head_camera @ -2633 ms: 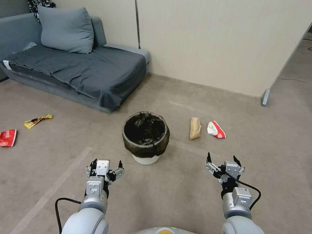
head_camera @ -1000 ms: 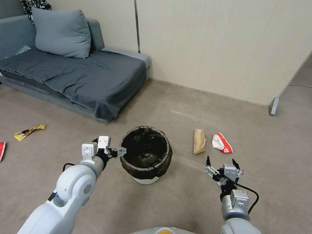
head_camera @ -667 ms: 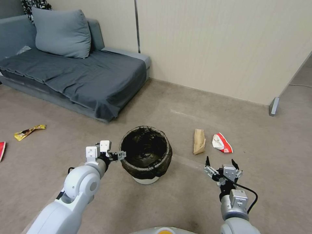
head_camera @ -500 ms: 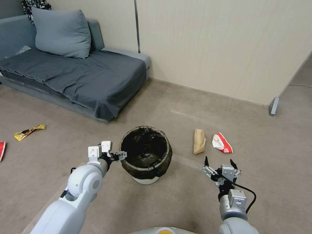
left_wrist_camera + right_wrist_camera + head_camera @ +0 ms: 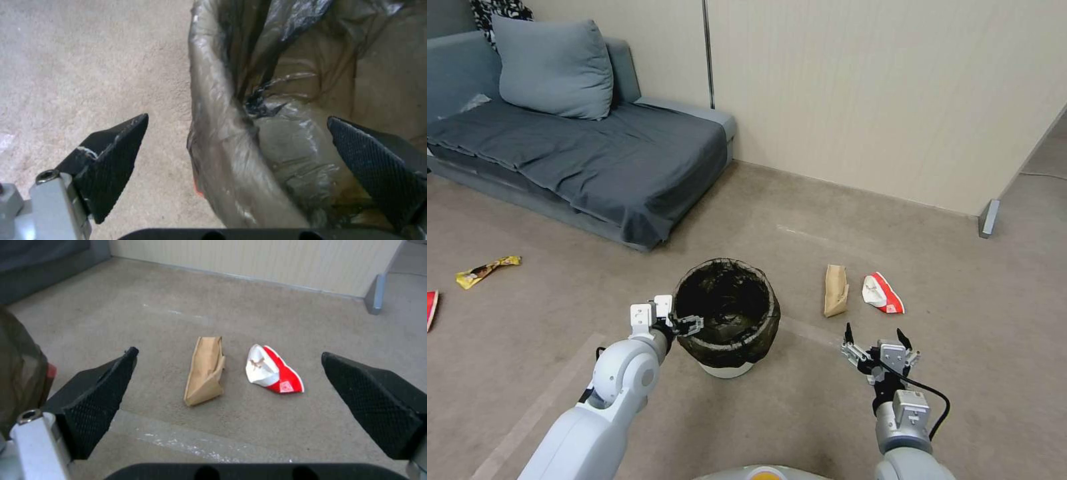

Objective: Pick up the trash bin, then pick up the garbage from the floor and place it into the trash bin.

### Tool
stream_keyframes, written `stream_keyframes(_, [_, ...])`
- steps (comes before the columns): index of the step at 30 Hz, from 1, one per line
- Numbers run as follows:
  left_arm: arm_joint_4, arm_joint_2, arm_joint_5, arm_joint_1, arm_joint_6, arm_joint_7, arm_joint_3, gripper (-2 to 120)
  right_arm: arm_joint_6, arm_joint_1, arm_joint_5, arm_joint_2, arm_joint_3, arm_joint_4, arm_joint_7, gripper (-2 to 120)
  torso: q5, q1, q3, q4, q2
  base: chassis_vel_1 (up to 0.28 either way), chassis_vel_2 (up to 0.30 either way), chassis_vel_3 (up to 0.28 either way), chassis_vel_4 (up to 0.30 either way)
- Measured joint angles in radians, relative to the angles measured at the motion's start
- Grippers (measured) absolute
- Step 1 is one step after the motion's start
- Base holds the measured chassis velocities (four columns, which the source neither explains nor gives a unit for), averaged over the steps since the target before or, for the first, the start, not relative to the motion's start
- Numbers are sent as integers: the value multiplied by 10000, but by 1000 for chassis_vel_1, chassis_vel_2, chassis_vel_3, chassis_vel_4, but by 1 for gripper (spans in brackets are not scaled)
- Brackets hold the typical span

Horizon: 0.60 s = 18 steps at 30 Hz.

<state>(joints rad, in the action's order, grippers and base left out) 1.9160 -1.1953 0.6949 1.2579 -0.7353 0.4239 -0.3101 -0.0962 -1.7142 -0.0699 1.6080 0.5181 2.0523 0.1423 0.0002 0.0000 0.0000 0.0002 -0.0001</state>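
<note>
The trash bin (image 5: 727,333), white with a dark bag folded over its rim, stands on the carpet ahead of me. My left gripper (image 5: 684,324) is open at its left rim. In the left wrist view the bagged rim (image 5: 222,150) runs between the left gripper's (image 5: 238,118) fingers, one outside over the carpet, one inside the bin. Garbage lies right of the bin: a brown paper bag (image 5: 836,291) and a crushed red-and-white cup (image 5: 882,293). My right gripper (image 5: 874,343) hovers open, short of both pieces, facing the bag (image 5: 206,370) and cup (image 5: 271,373).
A yellow wrapper (image 5: 487,269) and a red packet (image 5: 430,309) lie on the floor far left. A grey sofa (image 5: 580,153) stands at the back left, a beige wall panel (image 5: 880,93) behind. A panel foot (image 5: 988,218) sits at the right.
My left gripper has moved right and now straddles the bin's left rim, still open. The right gripper has sunk slightly toward me. Bin and litter lie where they were.
</note>
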Motion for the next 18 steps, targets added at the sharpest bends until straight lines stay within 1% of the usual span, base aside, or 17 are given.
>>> stream_keyframes(7, [-241,-156,-576,5,28,-18,-43,100,13,17,-7,0,6,-77,7,100,7,0,-2,0,1,0,0,0,0])
stream_keyframes(13, [-424,-288,-649,26,40,-110,-69,100,22,29,-23,0,-9,-116,10,100,12,-2,-5,2,4,0,0,0,0])
stream_keyframes(15, [-477,-306,-839,80,45,-324,-77,100,26,38,-32,0,-10,-122,17,100,9,-2,-5,1,5,0,0,0,0])
stream_keyframes(16, [-476,-303,-899,138,47,-443,-86,97,26,41,-40,0,-9,-127,24,100,8,-2,-5,1,6,0,0,0,0])
stream_keyframes(17, [-476,-303,-899,138,47,-443,-86,97,26,41,-40,0,-9,-127,24,100,8,-2,-5,1,6,0,0,0,0])
stream_keyframes(18, [-476,-290,-1050,217,50,-634,-89,92,28,46,-50,-1,-7,-135,37,100,8,-2,-6,1,6,0,0,0,0])
